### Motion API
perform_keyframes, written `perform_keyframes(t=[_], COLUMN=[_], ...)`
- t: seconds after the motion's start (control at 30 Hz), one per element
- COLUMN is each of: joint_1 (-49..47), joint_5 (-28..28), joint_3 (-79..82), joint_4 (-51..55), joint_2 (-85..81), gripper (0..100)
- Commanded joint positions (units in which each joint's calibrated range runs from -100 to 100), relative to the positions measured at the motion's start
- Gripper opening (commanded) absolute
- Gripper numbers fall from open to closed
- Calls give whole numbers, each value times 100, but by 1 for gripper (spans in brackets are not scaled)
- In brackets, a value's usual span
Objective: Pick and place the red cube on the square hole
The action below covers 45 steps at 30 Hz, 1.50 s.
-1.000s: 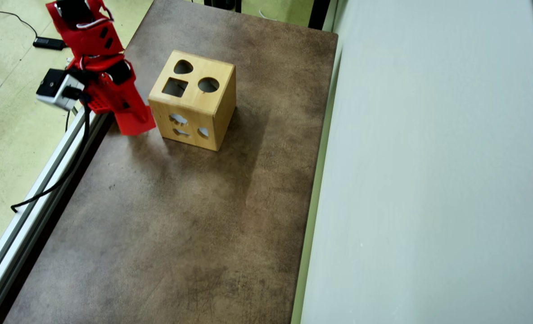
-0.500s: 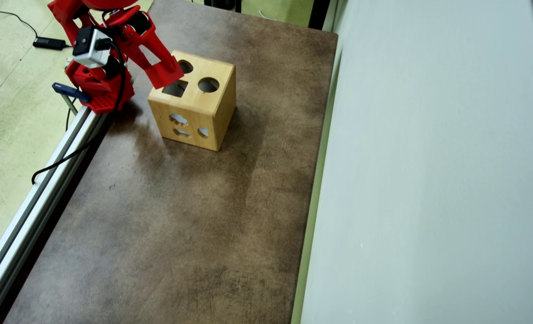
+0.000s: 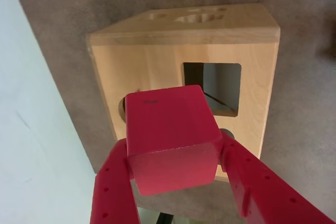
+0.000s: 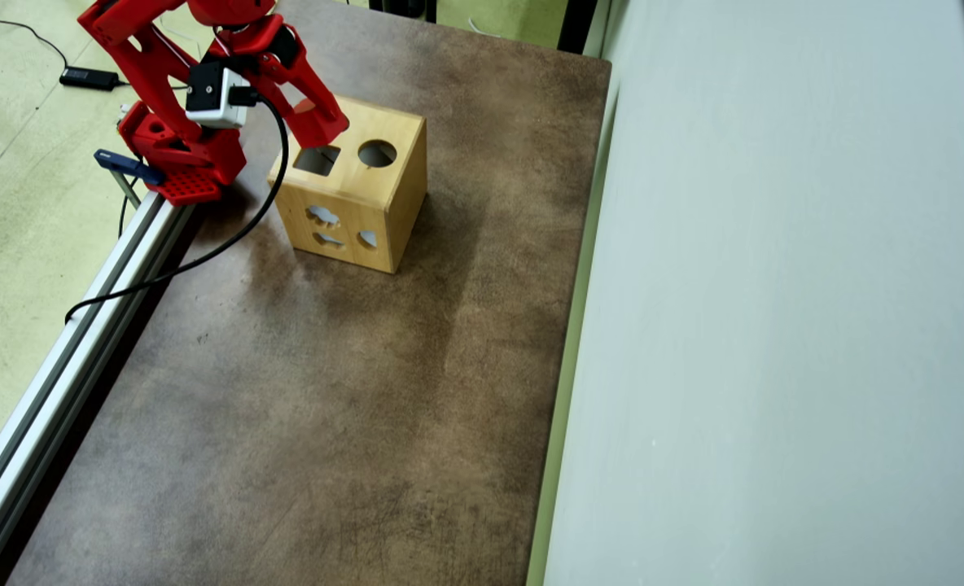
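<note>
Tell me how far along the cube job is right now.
The pick looks done: the gripper holds the red cube between its jaws, lifted above the wooden box. In hand is the lineup: in the wrist view the cube sits off to the left of the square hole, not over it. Left to do: centre it over the hole, lower it, and release.

red cube (image 3: 170, 135): hidden behind the arm overhead
round cutout (image 3: 122, 109): mostly covered, at the cube's 9 o'clock
hand (image 3: 176, 182): cut off at 6 o'clock
</note>
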Motion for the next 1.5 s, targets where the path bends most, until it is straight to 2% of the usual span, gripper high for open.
perform_keyframes(t=[0.0, 0.6, 0.83, 1.47], joint_1=[-55, -62, -55, -48], joint_5=[-220, -205, 195, 195], joint_3=[116, 635, 635, 1127], joint_4=[49, 17, 33, 17], joint_2=[-198, -164, -189, -198], gripper=[1, 1, 1, 1])
